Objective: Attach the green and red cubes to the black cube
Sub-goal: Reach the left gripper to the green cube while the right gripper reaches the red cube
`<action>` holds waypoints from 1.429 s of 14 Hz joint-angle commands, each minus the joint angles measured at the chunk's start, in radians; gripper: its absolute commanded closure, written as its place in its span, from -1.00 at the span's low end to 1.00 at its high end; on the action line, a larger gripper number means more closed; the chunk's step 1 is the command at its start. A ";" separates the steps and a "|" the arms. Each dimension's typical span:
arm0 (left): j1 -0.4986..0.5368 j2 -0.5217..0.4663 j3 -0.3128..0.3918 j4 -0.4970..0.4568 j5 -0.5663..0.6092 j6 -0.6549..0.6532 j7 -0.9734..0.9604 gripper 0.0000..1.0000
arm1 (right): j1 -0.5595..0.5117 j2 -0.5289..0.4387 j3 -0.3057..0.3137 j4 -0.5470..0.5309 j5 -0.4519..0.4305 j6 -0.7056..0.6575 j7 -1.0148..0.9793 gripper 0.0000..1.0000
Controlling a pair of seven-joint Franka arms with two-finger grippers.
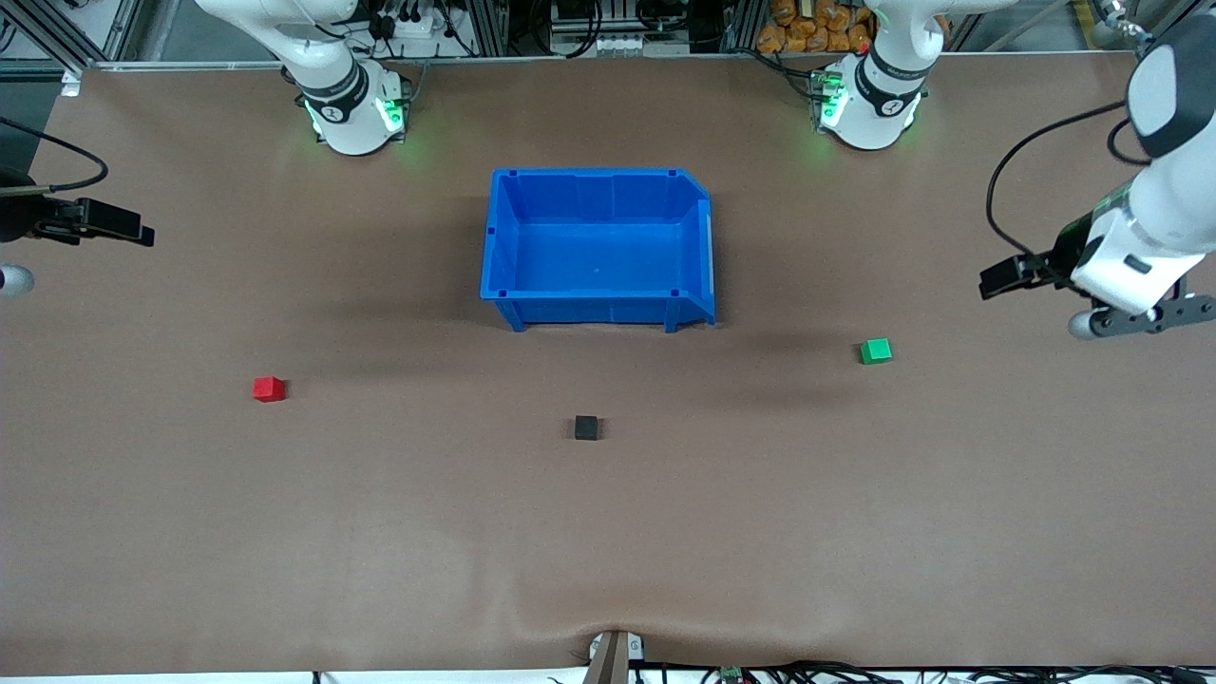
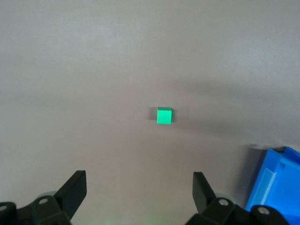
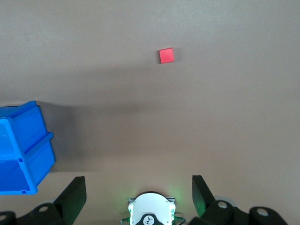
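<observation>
The black cube [image 1: 587,427] sits on the brown table, nearer to the front camera than the blue bin. The green cube [image 1: 876,351] lies toward the left arm's end and shows in the left wrist view [image 2: 164,115]. The red cube [image 1: 269,389] lies toward the right arm's end and shows in the right wrist view [image 3: 166,55]. My left gripper [image 2: 139,187] is open and empty, up in the air over the table's left-arm end [image 1: 1149,318], apart from the green cube. My right gripper [image 3: 139,187] is open and empty, over the right-arm end, mostly cut off in the front view [image 1: 11,280].
A large empty blue bin [image 1: 598,313] stands mid-table between the arm bases and the cubes; its corner shows in both wrist views [image 2: 276,183] [image 3: 23,150]. The right arm's base [image 3: 151,211] shows below the right gripper. The table is smooth at the near edge [image 1: 613,636].
</observation>
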 commanded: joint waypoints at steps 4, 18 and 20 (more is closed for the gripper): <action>0.003 0.177 -0.005 -0.014 0.006 0.119 -0.006 -1.00 | -0.011 0.025 0.014 0.018 -0.011 -0.012 0.011 -1.00; -0.023 0.322 -0.006 -0.210 -0.003 0.441 -0.102 -1.00 | -0.011 0.244 0.015 0.019 0.001 0.068 0.004 -1.00; -0.024 0.331 -0.006 -0.210 -0.003 0.441 -0.107 -1.00 | -0.021 0.287 0.015 0.021 0.011 0.072 0.005 -1.00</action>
